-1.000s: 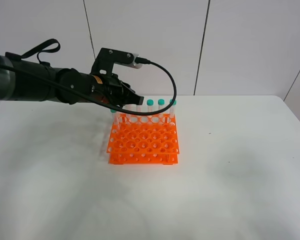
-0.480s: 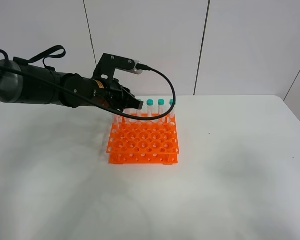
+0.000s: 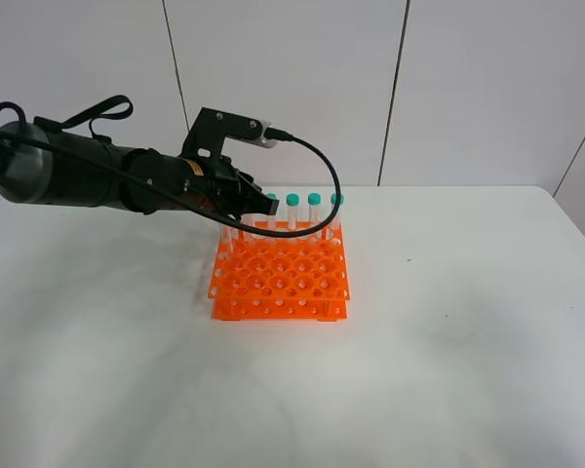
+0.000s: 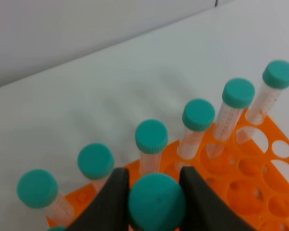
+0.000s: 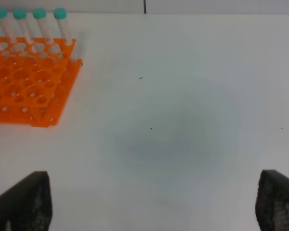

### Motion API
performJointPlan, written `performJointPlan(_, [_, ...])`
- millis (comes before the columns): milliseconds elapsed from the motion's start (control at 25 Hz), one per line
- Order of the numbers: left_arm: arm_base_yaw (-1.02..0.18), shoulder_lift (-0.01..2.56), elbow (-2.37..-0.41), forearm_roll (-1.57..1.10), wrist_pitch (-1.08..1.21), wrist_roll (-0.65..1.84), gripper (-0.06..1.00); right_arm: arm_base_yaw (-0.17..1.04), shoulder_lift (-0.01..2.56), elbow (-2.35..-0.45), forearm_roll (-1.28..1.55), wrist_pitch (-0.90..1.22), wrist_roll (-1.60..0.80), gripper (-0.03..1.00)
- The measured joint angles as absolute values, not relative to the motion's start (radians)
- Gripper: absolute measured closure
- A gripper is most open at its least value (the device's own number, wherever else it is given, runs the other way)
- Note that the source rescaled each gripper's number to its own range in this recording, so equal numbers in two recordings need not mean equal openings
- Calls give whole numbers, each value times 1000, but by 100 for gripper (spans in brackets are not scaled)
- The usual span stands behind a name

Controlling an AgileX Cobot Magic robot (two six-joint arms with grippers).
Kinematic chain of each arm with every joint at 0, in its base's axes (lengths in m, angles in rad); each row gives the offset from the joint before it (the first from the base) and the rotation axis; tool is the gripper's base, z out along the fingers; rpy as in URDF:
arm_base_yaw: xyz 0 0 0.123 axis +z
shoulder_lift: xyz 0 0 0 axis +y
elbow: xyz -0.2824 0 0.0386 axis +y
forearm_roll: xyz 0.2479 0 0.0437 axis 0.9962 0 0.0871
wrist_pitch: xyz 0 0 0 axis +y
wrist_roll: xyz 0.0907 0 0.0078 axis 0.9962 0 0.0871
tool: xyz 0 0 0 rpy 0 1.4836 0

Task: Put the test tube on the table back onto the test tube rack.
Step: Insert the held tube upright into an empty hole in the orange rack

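**Desk:** Where is the test tube (image 4: pixel 157 201) sitting?
**Photographer:** The left gripper (image 3: pixel 257 203) is clamping its teal cap, at 11 o'clock over the test tube rack (image 3: pixel 279 276). The right gripper (image 5: pixel 149 202) is gaping, empty.
**Desk:** Pointing?
**Photographer:** Cap up, long axis seemingly near vertical, tip hidden.
**Desk:** Risk?
**Photographer:** The unseen tip catching the grid, or jostling the neighbouring tubes (image 4: pixel 197 120).

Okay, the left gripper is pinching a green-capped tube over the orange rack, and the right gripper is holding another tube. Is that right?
Not quite. The right gripper holds nothing: the right wrist view shows its fingers wide apart over bare table. The rest stands: the left gripper pinches a green-capped test tube over the orange test tube rack.
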State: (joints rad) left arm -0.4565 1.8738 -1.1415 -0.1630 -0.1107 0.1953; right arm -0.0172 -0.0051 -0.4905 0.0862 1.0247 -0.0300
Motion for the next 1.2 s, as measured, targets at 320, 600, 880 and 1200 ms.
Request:
performJointPlan(320, [-457,1885,-1141,-163,-139,195,94,-17,-5,-491,86,1025,-30,4])
performJointPlan(600, [-436,1885,-1141,-163,-142,194,94,-17,-5,-491,86,1025,-30,4])
performJointPlan(880, [-432,1885,-1141,-162,-140,190,94,-17,-5,-491,86,1025,-30,4])
performJointPlan(1200, [-432,1885,-1141,-155,-131,130,94,-17,-5,-491,86,1025,-30,4])
